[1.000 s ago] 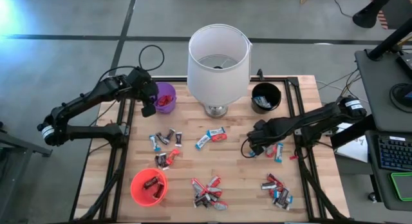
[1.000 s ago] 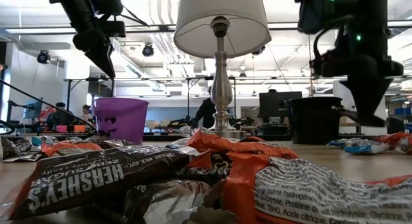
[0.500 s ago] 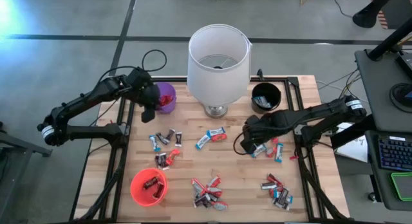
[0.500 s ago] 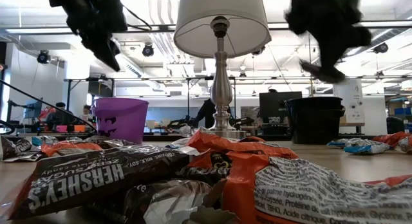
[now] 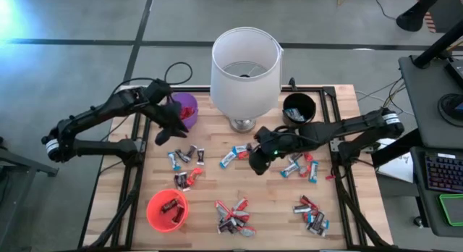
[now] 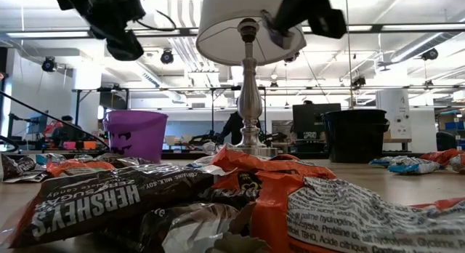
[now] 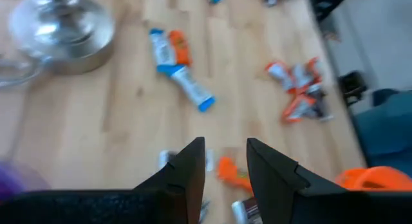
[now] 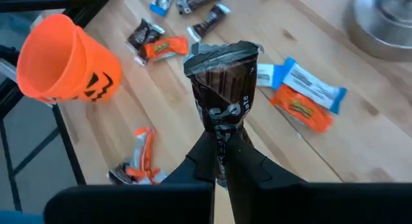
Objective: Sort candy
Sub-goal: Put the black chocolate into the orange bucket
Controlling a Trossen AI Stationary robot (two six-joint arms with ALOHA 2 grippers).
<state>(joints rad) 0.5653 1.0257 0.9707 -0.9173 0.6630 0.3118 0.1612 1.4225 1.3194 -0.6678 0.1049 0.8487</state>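
Observation:
Wrapped candy lies in loose groups on the wooden table (image 5: 210, 187): at left (image 5: 187, 156), in the middle (image 5: 237, 152), at right (image 5: 302, 166) and along the near edge (image 5: 233, 216), (image 5: 312, 214). My right gripper (image 5: 256, 164), (image 8: 222, 137) hangs above the table's middle, shut on a dark brown candy bar (image 8: 222, 82). My left gripper (image 5: 162, 135), (image 7: 224, 165) stands open in the air on the near side of the purple cup (image 5: 188, 108), with nothing between its fingers. My right gripper pinches the dark brown bar by its crimped end (image 8: 222, 118) between its two fingers. The fingers slant down from the table's right side. The bar sticks out beyond the fingertips, lifted clear of the table.
A lamp with a white shade (image 5: 244, 64) stands at the far middle on a metal base (image 5: 244, 124). A black cup (image 5: 298, 108) is at the far right. An orange cup (image 5: 166, 211) holding candy sits at the near left. Black frame rails (image 5: 137, 172) run along both sides.
My right gripper has risen from the candy at the table's right and gone toward the left, tipping up from pointing down, with the dark bar lifted clear. My left gripper has swung from the purple cup toward the near edge, turning its fingers toward the table's middle.

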